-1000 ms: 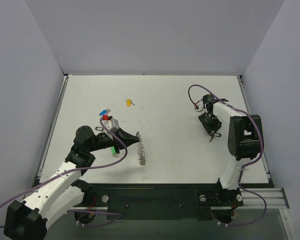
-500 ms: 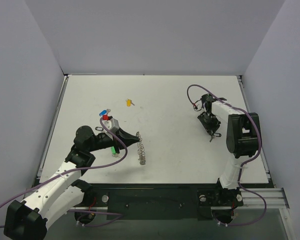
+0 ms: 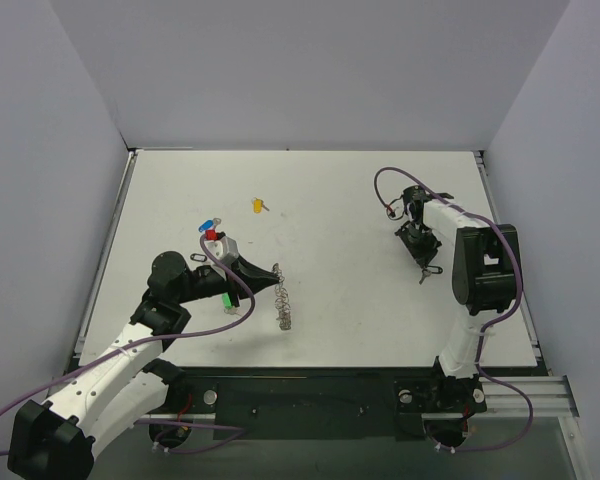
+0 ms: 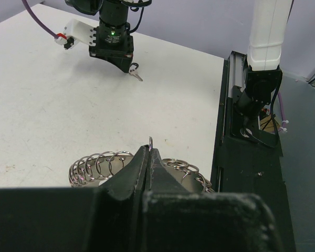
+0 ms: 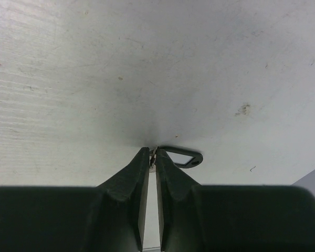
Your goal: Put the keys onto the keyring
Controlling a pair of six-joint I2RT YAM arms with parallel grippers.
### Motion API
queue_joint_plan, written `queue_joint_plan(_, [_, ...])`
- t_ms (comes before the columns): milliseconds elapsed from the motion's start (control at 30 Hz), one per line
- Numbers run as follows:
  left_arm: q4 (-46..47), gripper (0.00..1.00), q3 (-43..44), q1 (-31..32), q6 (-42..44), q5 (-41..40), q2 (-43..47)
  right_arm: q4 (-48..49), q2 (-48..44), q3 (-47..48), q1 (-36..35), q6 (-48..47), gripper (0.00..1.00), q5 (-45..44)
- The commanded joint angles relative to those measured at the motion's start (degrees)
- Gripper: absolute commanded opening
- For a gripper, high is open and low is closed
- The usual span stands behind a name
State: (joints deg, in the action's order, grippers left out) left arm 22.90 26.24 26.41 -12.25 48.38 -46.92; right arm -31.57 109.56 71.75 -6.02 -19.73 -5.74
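My left gripper [image 3: 261, 279] is shut on one loop of the keyring [image 3: 283, 300], a long coil of silvery wire rings hanging above the table. In the left wrist view the pinched loop pokes up between the fingertips [image 4: 150, 150], with the keyring [image 4: 97, 164] spread to both sides. My right gripper [image 3: 422, 260] points down at the table and is closing on the silver blade of a black key [image 3: 432, 270]. In the right wrist view that black key's head [image 5: 182, 157] lies flat just beyond the right gripper [image 5: 153, 155].
A yellow key [image 3: 259, 205] lies at the far middle, a blue key [image 3: 208, 222] left of it. A green key [image 3: 227, 299] sits under my left wrist. A small dark key [image 3: 201, 257] lies by the left arm. The table's near edge and black rail [image 4: 247, 136] are close to the keyring.
The right arm has shifted very slightly to the left while it closes on the black key. The left arm and the keyring have not moved.
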Motion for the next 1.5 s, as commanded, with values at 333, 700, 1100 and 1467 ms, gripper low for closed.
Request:
queue_joint_plan(333, [2.33,0.00,3.38,-0.49,0.74,0.49,0.16,-3.67,0.48,1.64,0.31,-0.05,0.05,-0.41])
queue_joint_plan(700, [2.33,0.00,3.38,-0.49,0.74,0.40,0.07,-3.67,-0.48,1.29,0.40,-0.22,0.12,-0.85])
queue_joint_plan(1100, [2.33,0.00,3.38,-0.49,0.74,0.49,-0.02,-3.67,-1.63,0.59,0.92,-0.31,0.11,-0.41])
queue_joint_plan(1467, [2.33,0.00,3.38,-0.49,0.74,0.57,-0.10,-3.76,-2.42,0.24,1.27,-0.31,0.11,0.29])
